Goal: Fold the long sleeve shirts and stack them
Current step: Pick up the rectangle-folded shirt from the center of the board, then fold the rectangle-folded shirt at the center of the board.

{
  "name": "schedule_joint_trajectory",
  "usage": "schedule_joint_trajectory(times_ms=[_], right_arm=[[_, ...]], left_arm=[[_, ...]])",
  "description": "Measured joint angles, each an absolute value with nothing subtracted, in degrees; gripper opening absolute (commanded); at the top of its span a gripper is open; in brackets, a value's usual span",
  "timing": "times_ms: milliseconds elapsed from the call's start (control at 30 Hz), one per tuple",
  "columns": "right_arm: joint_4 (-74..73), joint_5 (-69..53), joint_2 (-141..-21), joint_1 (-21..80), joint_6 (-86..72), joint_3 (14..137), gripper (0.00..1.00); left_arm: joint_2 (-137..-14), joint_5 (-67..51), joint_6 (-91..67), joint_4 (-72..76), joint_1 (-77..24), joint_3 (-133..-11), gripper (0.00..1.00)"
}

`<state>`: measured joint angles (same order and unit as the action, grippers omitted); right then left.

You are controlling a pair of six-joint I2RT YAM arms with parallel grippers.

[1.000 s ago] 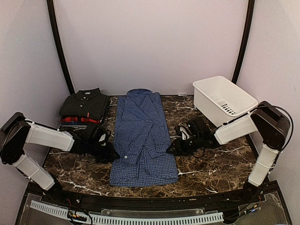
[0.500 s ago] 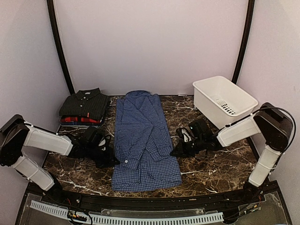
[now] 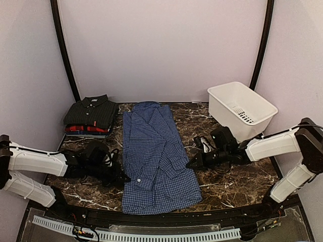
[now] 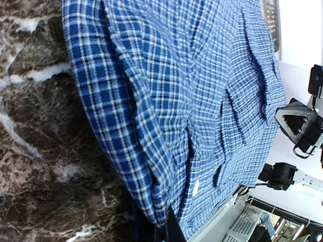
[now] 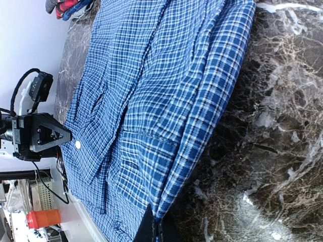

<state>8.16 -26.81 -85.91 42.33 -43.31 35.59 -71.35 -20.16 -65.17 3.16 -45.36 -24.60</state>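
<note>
Marble tabletop (image 3: 232,182) under pale walls: the blue check shirt (image 3: 154,151) lies lengthwise at centre, collar away from the arms and sleeves laid in over the body. The left gripper (image 3: 123,178) is clamped on its left edge and the right gripper (image 3: 190,165) on its right edge, both below the shirt's middle. Each pinch looks thin and close to the edge. A lift from here could take only some of the layers, letting a tucked sleeve slide out, or the cloth could slip free altogether. Uneven travel between the arms would likely twist the fold or drag the hem askew across the stone. At far left the dark check shirt (image 3: 92,111) sits folded atop the red shirt (image 3: 81,129), a stack that a careless carry might knock. A white basket (image 3: 224,101) stands well apart at far right.
</note>
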Motion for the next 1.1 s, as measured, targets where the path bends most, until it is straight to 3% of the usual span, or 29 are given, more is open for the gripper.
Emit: schedule_joint_trajectory(times_ms=[233,467,867,967,1100], right_arm=[[6.57,-27.9,-86.63,42.15,-45.19,41.8,0.0],[8.93,-30.68,-92.92,39.4,-48.47,50.98,0.0],[13.74,-34.54,-116.9,32.12,-51.11,69.36,0.0],[13.63,-35.14,-120.42,31.53,-51.18,70.81,0.1],[12.49,-35.42,-120.84,31.38,-50.43,71.09,0.27]], left_arm=[[-68.4,-19.79,-70.04,5.08,-44.4,-27.07,0.0],[-69.23,-22.74,-76.79,13.34,-35.55,-27.51,0.0],[-93.06,-28.01,-78.3,25.21,-22.61,-37.78,0.0],[-97.03,-28.14,-78.02,25.41,-22.0,-39.35,0.04],[-97.84,-27.81,-75.79,23.46,-21.96,-41.82,0.25]])
